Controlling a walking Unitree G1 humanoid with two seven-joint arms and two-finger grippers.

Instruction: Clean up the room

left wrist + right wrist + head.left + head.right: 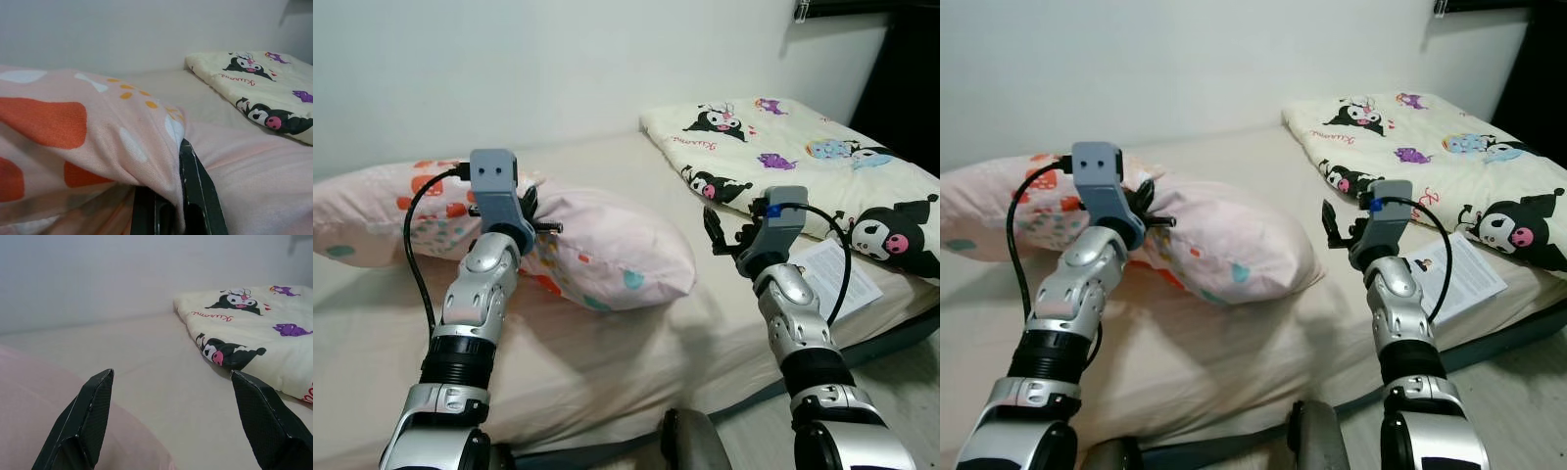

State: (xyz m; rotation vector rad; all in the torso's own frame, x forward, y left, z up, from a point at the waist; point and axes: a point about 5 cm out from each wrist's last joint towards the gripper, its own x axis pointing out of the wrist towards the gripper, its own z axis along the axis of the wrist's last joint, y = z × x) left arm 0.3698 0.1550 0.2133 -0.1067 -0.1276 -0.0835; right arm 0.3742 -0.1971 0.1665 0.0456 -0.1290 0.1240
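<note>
A long pink pillow [607,245] with orange and teal marks lies across the bed [607,166]. My left gripper [530,211] is shut on a fold of the pillow's cover near its middle; in the left wrist view the pink pillow [88,142] fabric is pinched between the black fingers [195,191]. My right gripper [713,230] hovers open just right of the pillow's end, above the sheet; its fingertips [95,406] stand wide apart with nothing between them. A folded cream blanket [803,162] with cartoon prints lies at the bed's right.
A white leaflet [837,279] lies on the bed near the front right edge, beside my right forearm. A white wall [558,69] runs behind the bed. Floor and a dark bed rim [891,343] show at the lower right.
</note>
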